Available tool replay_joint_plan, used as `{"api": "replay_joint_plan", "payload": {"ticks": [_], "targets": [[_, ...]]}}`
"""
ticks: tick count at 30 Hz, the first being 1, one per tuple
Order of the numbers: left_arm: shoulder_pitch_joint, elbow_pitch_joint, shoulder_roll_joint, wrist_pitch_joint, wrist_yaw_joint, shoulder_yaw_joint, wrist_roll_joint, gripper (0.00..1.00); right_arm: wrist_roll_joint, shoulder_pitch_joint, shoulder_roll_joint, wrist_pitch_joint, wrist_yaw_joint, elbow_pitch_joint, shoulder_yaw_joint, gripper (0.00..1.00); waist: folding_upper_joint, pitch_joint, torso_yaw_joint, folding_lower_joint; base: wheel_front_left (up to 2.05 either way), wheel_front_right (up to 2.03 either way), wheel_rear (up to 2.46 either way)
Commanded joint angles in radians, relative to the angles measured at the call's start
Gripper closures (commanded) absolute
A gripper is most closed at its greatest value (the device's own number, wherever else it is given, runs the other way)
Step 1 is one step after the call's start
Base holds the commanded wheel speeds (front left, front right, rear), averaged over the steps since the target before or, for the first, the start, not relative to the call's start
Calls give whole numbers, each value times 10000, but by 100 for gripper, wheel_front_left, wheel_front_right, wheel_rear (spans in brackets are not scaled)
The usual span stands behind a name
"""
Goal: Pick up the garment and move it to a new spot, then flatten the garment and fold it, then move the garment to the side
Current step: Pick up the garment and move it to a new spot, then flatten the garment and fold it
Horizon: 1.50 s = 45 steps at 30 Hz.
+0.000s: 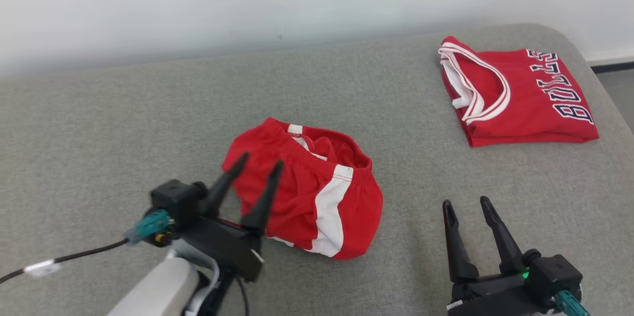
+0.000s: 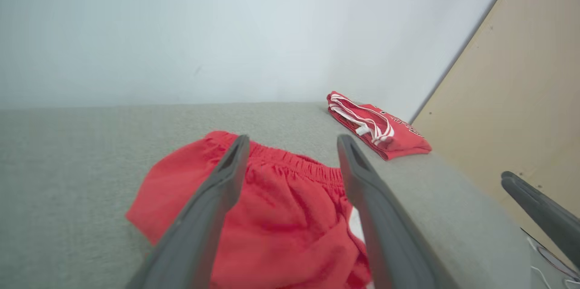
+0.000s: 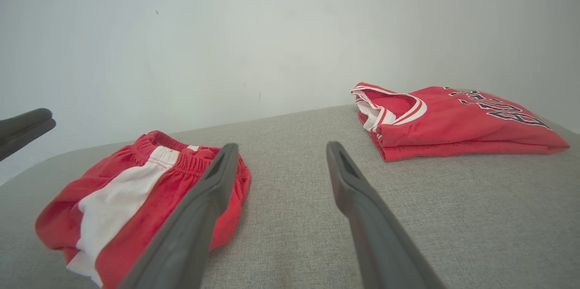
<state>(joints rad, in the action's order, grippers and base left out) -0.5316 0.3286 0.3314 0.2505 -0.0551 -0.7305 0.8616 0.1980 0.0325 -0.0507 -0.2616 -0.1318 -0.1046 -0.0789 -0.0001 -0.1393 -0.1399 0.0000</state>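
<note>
The garment, a pair of red shorts (image 1: 322,192) with white side stripes, lies bunched in the middle of the grey fabric surface (image 1: 99,132). My left gripper (image 1: 260,161) hovers over the shorts' left part, open, with nothing between its fingers. In the left wrist view, the left gripper (image 2: 293,140) frames the elastic waistband of the shorts (image 2: 281,216). My right gripper (image 1: 465,202) stands open and empty to the right of the shorts, apart from them. The right wrist view has the right gripper (image 3: 282,145) over bare fabric, with the shorts (image 3: 136,189) at its left.
A folded red jersey (image 1: 520,93) with dark lettering lies at the far right corner of the surface, also seen as the jersey (image 3: 453,121). A white wall runs along the back. The surface ends at its rounded right edge, with floor (image 1: 619,88) beyond.
</note>
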Motion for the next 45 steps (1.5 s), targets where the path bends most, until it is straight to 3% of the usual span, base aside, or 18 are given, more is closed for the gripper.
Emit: {"api": "replay_joint_plan", "payload": {"ticks": [1, 4, 8, 13, 26, 31, 45], "targets": [[241, -28, 129, 81, 87, 132, -183, 0, -68, -133, 12, -39, 28, 42, 51, 0, 1, 205, 216, 0, 0, 0, 0], [570, -300, 164, 155, 375, 1078, -538, 0, -91, -166, 15, -40, 28, 85, 276, 0, 1, 328, 416, 0, 0, 0, 0], [1407, -893, 367, 148, 535, 2480, -1885, 0, -99, -246, 11, -40, 28, 124, 566, 0, 1, 419, 657, 0, 0, 0, 0], [2712, -1553, 111, 152, 615, 4188, -3332, 0, -104, -331, 11, -39, 28, 149, 814, 0, 1, 532, 858, 0, 0, 0, 0], [5204, -1920, -1834, 154, 35, 7456, -5599, 0, -92, -572, 12, -40, 28, 48, 690, 0, 1, 692, 1121, 0, 0, 0, 0], [5605, -2057, -2370, 155, -239, 8095, -6233, 0, -82, -647, 12, -39, 28, -60, 639, 0, 1, 685, 1136, 0, 0, 0, 0], [5832, -1984, -2721, 155, -670, 8240, -7279, 0, -136, -734, 12, -39, 28, -263, 545, 0, 1, 715, 1243, 0, 0, 0, 0]]}}
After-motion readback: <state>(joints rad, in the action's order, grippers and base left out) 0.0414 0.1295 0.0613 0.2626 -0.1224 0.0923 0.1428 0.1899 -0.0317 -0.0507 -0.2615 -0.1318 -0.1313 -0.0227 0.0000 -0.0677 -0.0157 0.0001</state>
